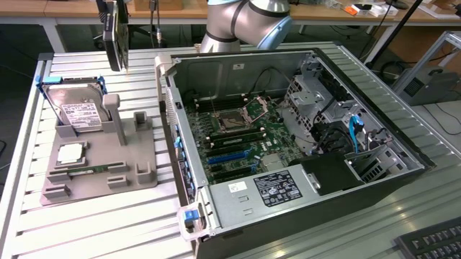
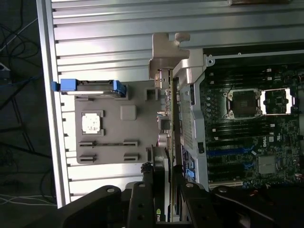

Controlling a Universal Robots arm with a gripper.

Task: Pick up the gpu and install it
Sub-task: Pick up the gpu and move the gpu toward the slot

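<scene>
Gpu (image 1: 115, 38) hangs up in the air, standing on its edge, dark and flat. It is above the worktop (image 1: 108, 226), past the far end of the gray holder (image 1: 137, 156) and just beside the open computer case (image 1: 173, 118), on the exterior view's left of it. It touches nothing below it.

From the wrist view, the hand (image 2: 166, 192) is clenched on the gpu. One black finger (image 2: 142, 204) sits on each flat side, and the card runs away from the hand, thin like a book seen from its edge. Its silver end plate (image 2: 164, 57) is at the far tip. The card hangs over the gap between the gray holder and the wall of the case.

Inside the case lies the green board (image 1: 252, 135) with its blue slots (image 1: 226, 156). The gpu is not in any slot yet, so the job looks about half done.

On the gray holder stand a hard drive (image 1: 78, 113) in a blue frame and a small square chip (image 1: 70, 154).

I think a few things could go wrong. The case wall is tall and very near, so a low card could bump it. The silver end plate sticks out and could catch on the edge of the case. The hand holds only one end, so a bump could tip the card or make it slip. A tilted card would not go into a slot straight and could scrape the board.
</scene>
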